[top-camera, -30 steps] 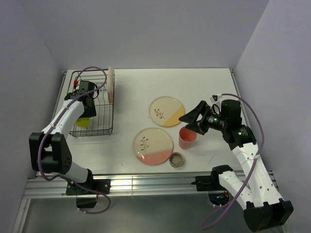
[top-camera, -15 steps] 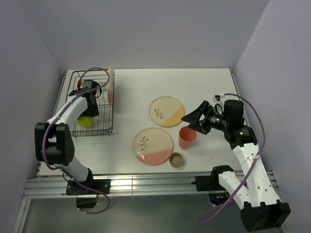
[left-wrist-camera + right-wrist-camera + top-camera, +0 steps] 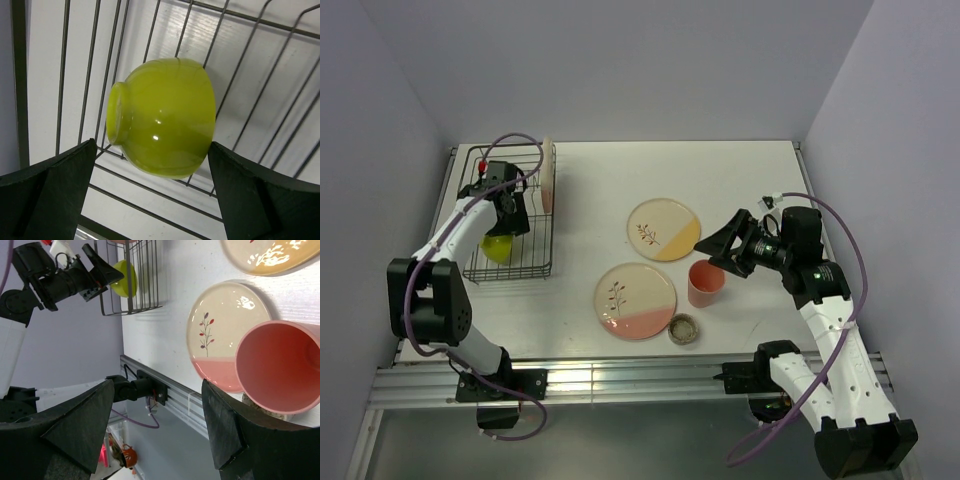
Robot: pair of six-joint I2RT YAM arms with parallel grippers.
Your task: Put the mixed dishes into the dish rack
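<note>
The left gripper (image 3: 160, 200) stands with its jaws spread wide, one dark finger on each side of the lime-green bowl (image 3: 162, 117) but clear of it; the bowl lies tipped on its side on the wires of the dish rack (image 3: 510, 215), foot turned toward the left of the wrist view. From above, that gripper sits inside the rack's near half with the bowl just beneath it, and a cream plate with pink (image 3: 549, 175) stands on edge at the rack's far right corner. The right gripper (image 3: 160, 425) is also parted, holding nothing, its two fingers both to one side of the salmon-pink cup (image 3: 280, 367), which stands upright on the white counter (image 3: 740, 170) with its mouth open upward. In the overhead view the right gripper hovers just beyond the cup, on its far side. Beside the cup, toward the left, lies a cream and pink plate with a leaf sprig (image 3: 635, 300); beyond it, farther from the arms, lies a cream and yellow plate with a sprig (image 3: 663, 229). A tiny grey speckled dish (image 3: 684, 328) rests between the pink plate's near edge and the cup.
</note>
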